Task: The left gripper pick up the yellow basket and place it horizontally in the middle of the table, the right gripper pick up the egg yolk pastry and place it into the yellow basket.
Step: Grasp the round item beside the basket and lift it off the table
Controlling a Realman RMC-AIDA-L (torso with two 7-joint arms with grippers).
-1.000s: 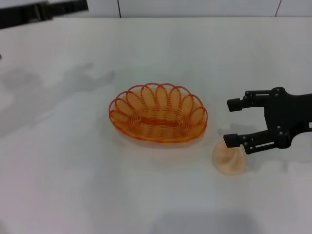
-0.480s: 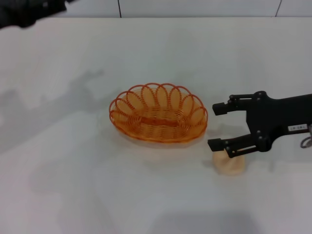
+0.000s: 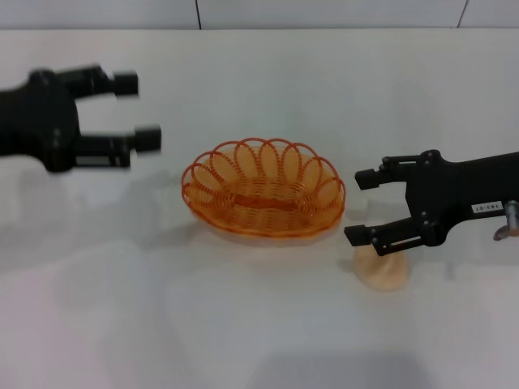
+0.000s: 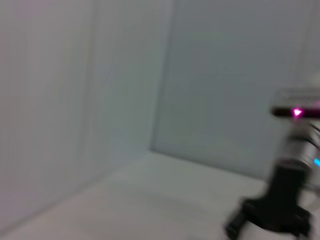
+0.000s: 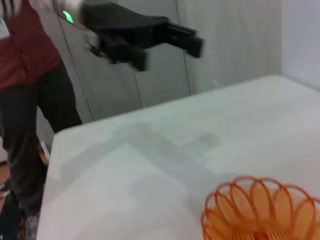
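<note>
soft pastry, light basket

the pastry [image 3: 381,267] sits on the table [image 3: 243,324] beside the basket [image 3: 263,188]. it looks soft: grip its sides gently. right gripper [image 3: 362,207] hovers over it, jaws apart; left gripper [image 3: 136,111] is open, raised left of the basket.

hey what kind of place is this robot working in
Probably an indoor lab or test room: a plain white table with only an orange basket and an egg yolk pastry on it, grey cabinet doors, and a bystander.
</note>
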